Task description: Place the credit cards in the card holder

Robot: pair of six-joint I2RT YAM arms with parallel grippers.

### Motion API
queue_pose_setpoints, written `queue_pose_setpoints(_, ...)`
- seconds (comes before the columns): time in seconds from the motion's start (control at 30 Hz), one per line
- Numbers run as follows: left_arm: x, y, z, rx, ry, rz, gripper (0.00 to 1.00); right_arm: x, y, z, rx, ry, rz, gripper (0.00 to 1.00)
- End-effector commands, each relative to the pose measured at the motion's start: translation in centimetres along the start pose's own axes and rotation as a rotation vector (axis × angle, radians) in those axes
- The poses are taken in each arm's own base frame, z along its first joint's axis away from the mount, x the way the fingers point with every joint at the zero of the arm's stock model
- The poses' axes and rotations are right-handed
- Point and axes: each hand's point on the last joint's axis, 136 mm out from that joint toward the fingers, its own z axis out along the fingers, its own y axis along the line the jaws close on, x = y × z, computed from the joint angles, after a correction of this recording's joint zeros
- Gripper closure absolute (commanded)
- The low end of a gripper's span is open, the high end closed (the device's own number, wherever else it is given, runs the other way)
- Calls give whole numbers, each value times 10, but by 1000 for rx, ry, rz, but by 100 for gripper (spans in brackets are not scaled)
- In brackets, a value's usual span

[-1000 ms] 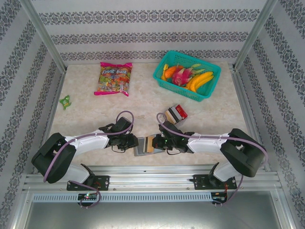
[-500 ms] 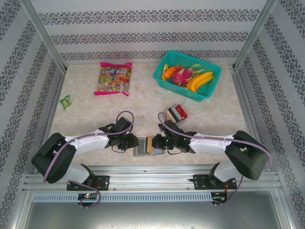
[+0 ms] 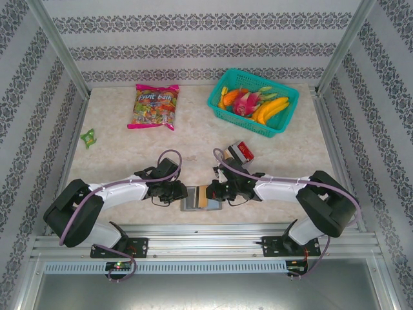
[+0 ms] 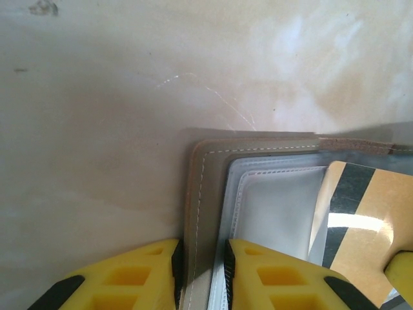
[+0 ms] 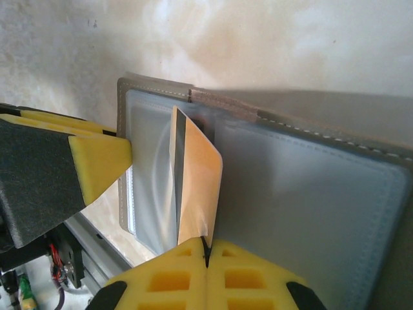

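The card holder [image 3: 193, 199] lay open on the tabletop [image 3: 129, 155], the edge of its left flap between the open jaws of the left gripper [image 4: 201, 258]. The flap looked soft and was best held at the edge. Over the holder's middle, the right gripper [image 5: 206, 248] had its jaws closed on one end of a tan card [image 5: 199, 187], which looked thin, stiff and probably slippery. Spare cards [image 3: 240, 153] lay just beyond the holder.

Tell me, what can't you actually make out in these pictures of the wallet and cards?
Top view: the spare credit cards are too small to count, and the card holder is too small to show its pockets.
Left wrist view: the tan card is cut off by the right edge.
Right wrist view: the tan card's lower end is hidden between the right gripper's shut fingers; whether its tip is inside a pocket is unclear.
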Motion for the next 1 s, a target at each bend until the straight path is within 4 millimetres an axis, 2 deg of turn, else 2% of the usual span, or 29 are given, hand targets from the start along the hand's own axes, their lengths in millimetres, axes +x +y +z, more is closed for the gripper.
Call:
queue_pose_setpoints(0.0, 4, -6, 9, 11, 11, 49, 72, 11, -2, 0, -3, 76, -14, 100)
queue_pose_setpoints(0.27, 2, -8, 9, 18, 8, 48, 72, 9, 5, 13, -10, 108, -15, 100)
queue_pose_setpoints(0.6, 5, -3, 9, 10, 8, 48, 73, 10, -5, -10, 36, 130, -16, 100)
queue_pose_setpoints(0.97, 4, -6, 9, 14, 8, 53, 73, 13, -4, -13, 49, 217, -66, 100)
